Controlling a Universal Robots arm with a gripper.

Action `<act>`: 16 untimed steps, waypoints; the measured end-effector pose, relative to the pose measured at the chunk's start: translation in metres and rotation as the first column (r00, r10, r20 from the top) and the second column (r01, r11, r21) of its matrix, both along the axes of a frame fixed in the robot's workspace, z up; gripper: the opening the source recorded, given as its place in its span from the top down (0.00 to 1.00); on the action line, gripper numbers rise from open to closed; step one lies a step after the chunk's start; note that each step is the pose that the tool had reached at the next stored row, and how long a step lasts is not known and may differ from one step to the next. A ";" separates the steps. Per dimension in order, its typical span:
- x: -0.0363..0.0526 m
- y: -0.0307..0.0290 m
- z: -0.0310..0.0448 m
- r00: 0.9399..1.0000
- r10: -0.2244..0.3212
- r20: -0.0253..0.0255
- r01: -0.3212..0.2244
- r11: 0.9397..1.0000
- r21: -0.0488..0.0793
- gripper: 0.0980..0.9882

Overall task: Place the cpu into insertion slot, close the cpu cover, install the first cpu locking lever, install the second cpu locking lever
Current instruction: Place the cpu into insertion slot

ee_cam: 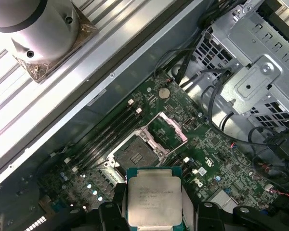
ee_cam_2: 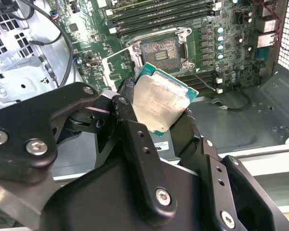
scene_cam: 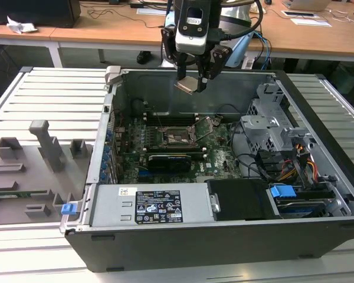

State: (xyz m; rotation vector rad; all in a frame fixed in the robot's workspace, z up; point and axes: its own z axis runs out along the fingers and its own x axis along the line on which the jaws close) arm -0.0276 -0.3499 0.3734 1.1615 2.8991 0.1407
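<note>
My gripper (scene_cam: 192, 81) hangs above the open computer case, shut on the cpu (scene_cam: 187, 85), which it holds tilted by two opposite edges. In both wrist views the cpu (ee_cam_2: 159, 103) (ee_cam: 154, 197) shows its silvery-beige top on a green board between the black fingers (ee_cam_2: 130, 120). The insertion slot (scene_cam: 176, 137) (ee_cam_2: 160, 50) (ee_cam: 137, 155) lies below on the green motherboard, with its dull contact field bare. The cpu cover (ee_cam_2: 120, 65) (ee_cam: 168, 131) is swung up and open beside the slot. The chip is well above the slot and not touching it.
A long black card (scene_cam: 168, 159) lies in front of the slot. A metal drive cage (scene_cam: 271, 127) with cables fills the case on the exterior view's right. The power supply (scene_cam: 156, 206) spans the near side. A grey fixture tray (scene_cam: 29, 171) lies outside the case on the left.
</note>
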 end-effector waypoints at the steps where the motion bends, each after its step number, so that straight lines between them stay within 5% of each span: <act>1: 0.0000 0.0000 0.0000 1.000 -0.004 0.000 0.004 1.000 0.000 0.50; 16: 0.0000 0.0000 0.0000 0.998 -0.067 0.000 0.067 0.998 0.000 0.50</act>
